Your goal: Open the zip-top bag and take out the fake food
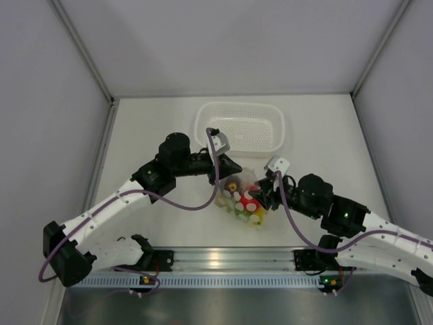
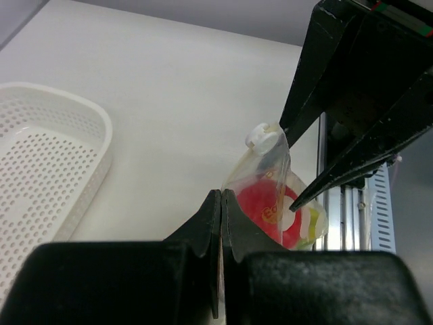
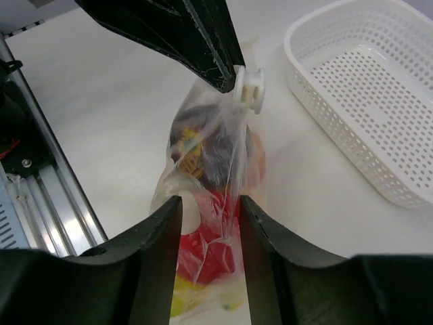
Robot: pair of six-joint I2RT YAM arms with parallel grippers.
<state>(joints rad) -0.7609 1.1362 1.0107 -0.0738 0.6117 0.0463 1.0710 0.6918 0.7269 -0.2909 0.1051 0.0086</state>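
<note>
The zip-top bag [image 1: 242, 196] hangs between my two grippers just ahead of the rail, clear with white dots. Its white zip slider [image 3: 247, 91] is at the top. The fake food is inside: a red tomato [image 3: 218, 252], a dark maroon fruit [image 3: 218, 154], a yellow piece [image 3: 181, 299]. My left gripper [image 1: 229, 169] is shut, pinching the bag's upper edge [image 2: 238, 177] beside the slider [image 2: 262, 138]. My right gripper [image 1: 265, 192] is opening at the bag's body [image 3: 206, 203].
A white perforated basket [image 1: 203, 125] stands behind the bag and holds nothing; it also shows in the left wrist view [image 2: 101, 132] and the right wrist view [image 3: 301, 64]. The metal rail [image 1: 216, 257] runs along the near edge. Grey walls close in both sides.
</note>
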